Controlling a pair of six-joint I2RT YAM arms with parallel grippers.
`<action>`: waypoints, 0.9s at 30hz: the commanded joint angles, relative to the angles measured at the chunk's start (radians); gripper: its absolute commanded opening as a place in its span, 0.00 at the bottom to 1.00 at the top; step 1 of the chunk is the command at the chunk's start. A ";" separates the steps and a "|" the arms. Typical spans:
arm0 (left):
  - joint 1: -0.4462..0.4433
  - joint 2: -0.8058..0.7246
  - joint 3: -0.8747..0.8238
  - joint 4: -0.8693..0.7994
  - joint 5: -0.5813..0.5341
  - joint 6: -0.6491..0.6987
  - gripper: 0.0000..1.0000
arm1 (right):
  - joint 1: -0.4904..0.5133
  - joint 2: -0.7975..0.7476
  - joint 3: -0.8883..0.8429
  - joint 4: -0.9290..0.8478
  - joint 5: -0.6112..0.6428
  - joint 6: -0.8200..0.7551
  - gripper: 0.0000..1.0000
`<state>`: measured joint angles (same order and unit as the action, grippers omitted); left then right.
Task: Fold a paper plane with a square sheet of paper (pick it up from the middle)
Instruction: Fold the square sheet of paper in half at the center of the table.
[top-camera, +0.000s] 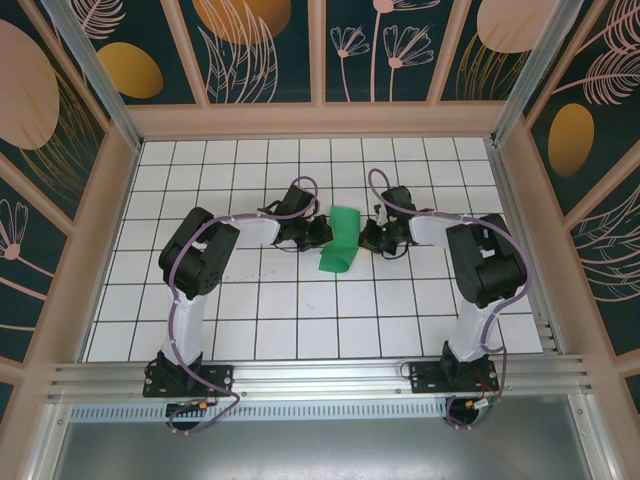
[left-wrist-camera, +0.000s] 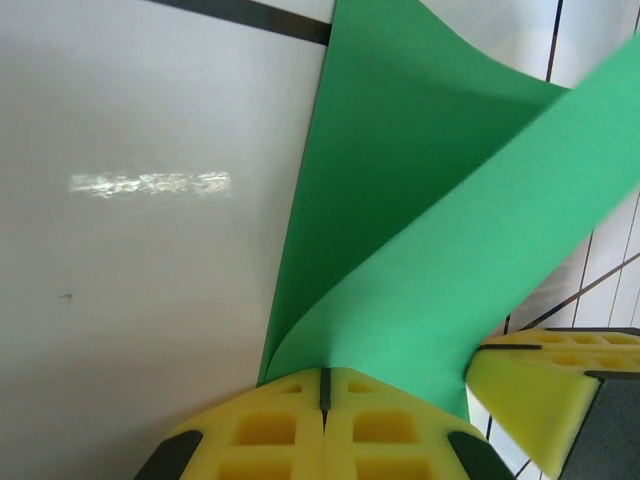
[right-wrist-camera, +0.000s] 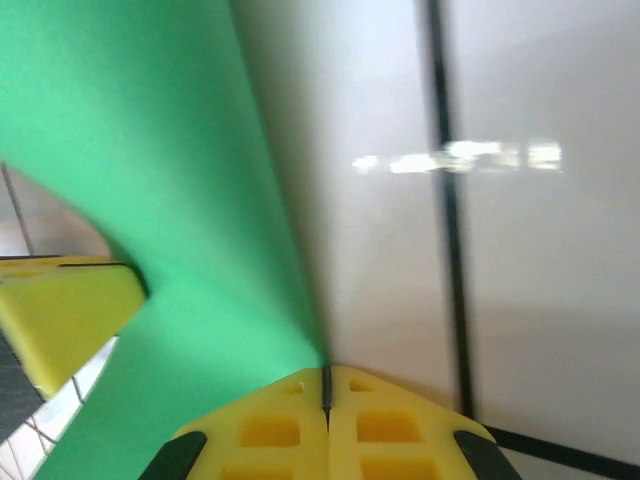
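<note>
Overhead, green sheet (top-camera: 340, 238) arched, close-up, left pincer (left-wrist-camera: 323, 380), right pincer (right-wrist-camera: 326, 378) nipping edges.

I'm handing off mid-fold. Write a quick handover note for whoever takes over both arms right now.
Left gripper: fingers shut, pinching the left side of the square sheet of paper.
Right gripper: fingers shut on the sheet's right side.
Paper: over the middle of the table, between the two grippers, bowed into a curve rather than lying flat.
Done: sheet gripped by both arms and bent.
Left: no sharp crease visible yet, so every fold of the plane remains.
</note>
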<state>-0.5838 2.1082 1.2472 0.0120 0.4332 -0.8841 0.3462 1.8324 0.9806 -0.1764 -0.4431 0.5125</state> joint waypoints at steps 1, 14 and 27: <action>-0.001 0.118 -0.075 -0.197 -0.184 -0.004 0.02 | -0.017 -0.047 -0.002 -0.058 0.021 -0.029 0.06; -0.001 0.116 -0.066 -0.203 -0.180 0.001 0.02 | 0.085 0.098 0.199 0.006 -0.042 0.003 0.06; -0.002 0.107 -0.089 -0.205 -0.189 0.019 0.02 | -0.061 0.140 0.075 0.080 -0.034 -0.038 0.04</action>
<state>-0.5884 2.1033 1.2407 0.0181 0.4183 -0.8841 0.3653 1.9846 1.1107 -0.0669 -0.5484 0.5022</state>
